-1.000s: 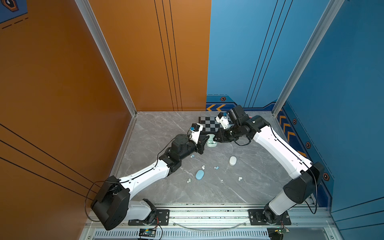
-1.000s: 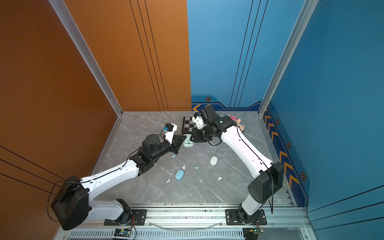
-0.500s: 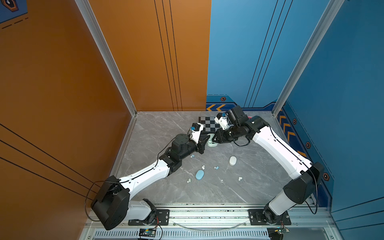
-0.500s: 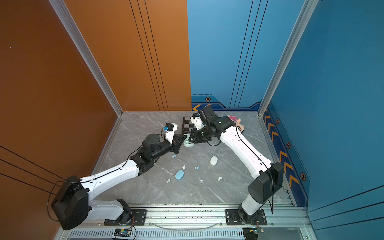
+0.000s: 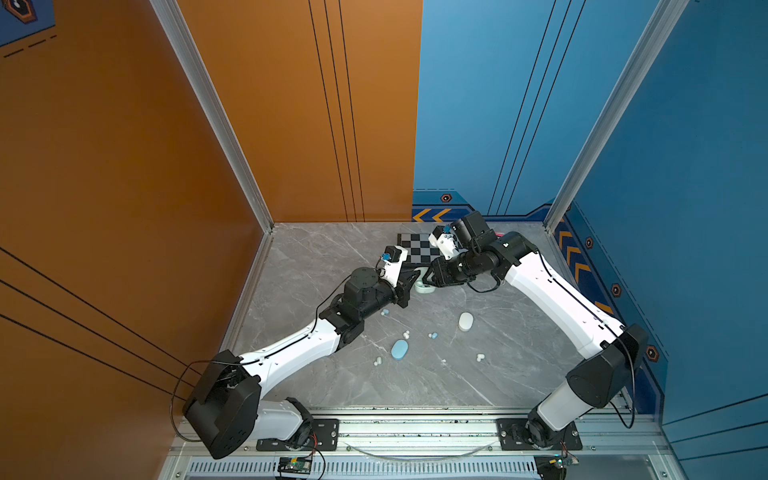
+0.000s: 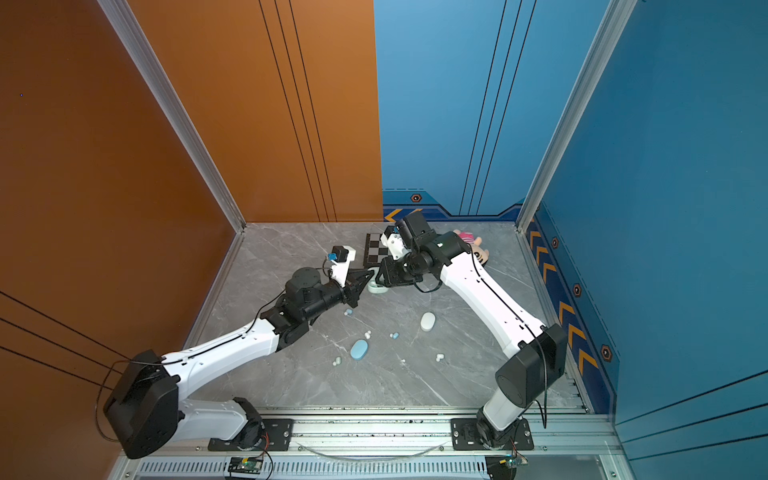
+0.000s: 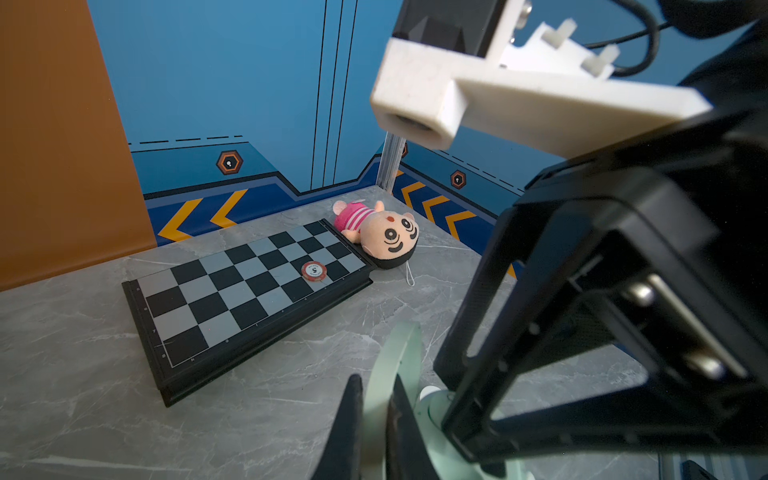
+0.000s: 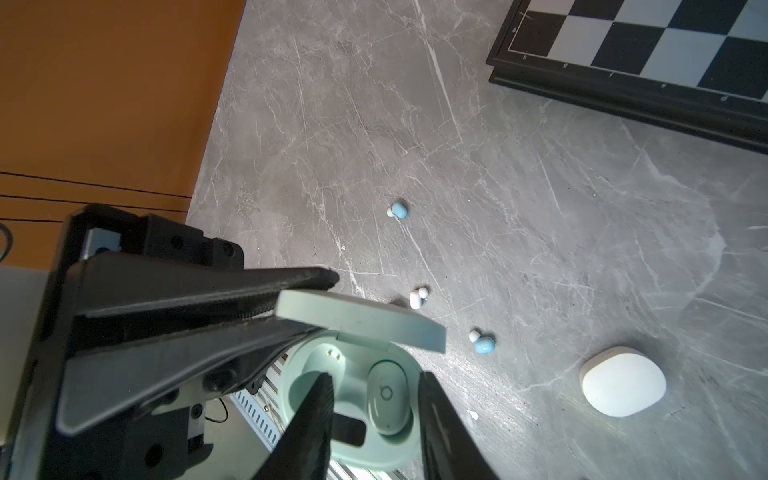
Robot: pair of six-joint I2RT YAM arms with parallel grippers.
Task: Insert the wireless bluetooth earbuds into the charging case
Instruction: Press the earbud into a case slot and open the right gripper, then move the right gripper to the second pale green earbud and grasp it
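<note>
A mint-green charging case [image 8: 365, 457] is held open well above the grey floor, also seen in both top views [image 5: 424, 287] [image 6: 376, 287]. My left gripper [image 7: 375, 380] is shut on its raised lid [image 7: 395, 353]. My right gripper [image 8: 374, 376] hovers over the case base, open, with its fingers apart on either side of a mint earbud [image 8: 388, 397] seated in one slot. The other slot is partly hidden by a finger. Loose earbuds lie nearby: a pale blue one [image 8: 399, 210], a white one [image 8: 417, 297] and another blue one [image 8: 482, 343].
A shut white case [image 8: 623, 380] and a shut blue case [image 5: 400, 349] lie on the floor among scattered buds [image 5: 480, 356]. A chessboard [image 7: 249, 286] with a red chip [image 7: 313, 270] and a plush toy [image 7: 378, 232] sit by the back wall.
My right gripper's jaws have spread apart over the open case. The left gripper has kept its hold on the lid and has not moved.
</note>
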